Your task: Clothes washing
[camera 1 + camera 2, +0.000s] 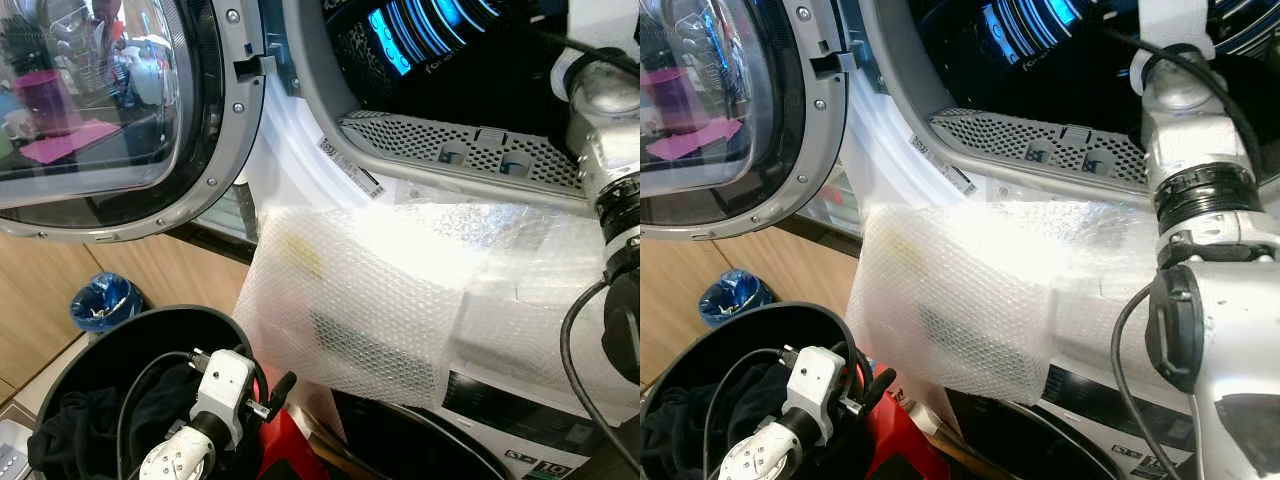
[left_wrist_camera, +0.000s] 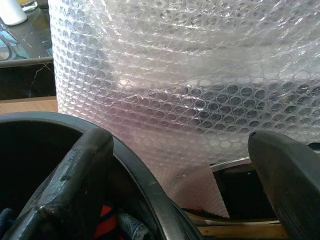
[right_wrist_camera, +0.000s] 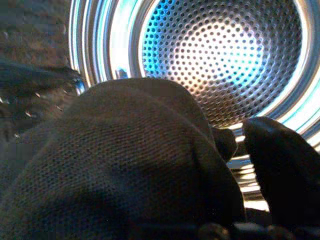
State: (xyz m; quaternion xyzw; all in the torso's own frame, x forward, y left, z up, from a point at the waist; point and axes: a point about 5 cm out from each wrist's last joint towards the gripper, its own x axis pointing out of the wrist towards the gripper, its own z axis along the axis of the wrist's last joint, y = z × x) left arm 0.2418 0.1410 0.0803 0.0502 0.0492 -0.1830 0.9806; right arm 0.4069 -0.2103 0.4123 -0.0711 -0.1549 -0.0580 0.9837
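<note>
Drum as landmark: we log all positions against it. Our right arm reaches through the washer opening into the drum, and our right gripper sits inside, facing the perforated back wall. A dark garment lies draped over one finger and bunched between the two; the fingers are spread open, not gripping it, so it is let go deep in the drum rather than at the lip.

Door stands swung wide to the left of the drum, which keeps the opening free for the arm. Bubble wrap hangs over the washer front just below the drum opening; we suppose it pads the edge against arm contact.

Basket, black and round, sits below and left of the drum, near the door's lower edge. Dark clothes lie in it. Our left gripper rests at the basket's rim on the drum side, fingers spread wide, nothing between them, apparently placed for the next pick.

Counts: one washer, one drum, one door, one basket, one sheet of wrap, two grippers, one garment draped on the right gripper. Number of clothes left in the basket: cannot tell, they form one dark heap. One blue bag stands on the floor under the door.
</note>
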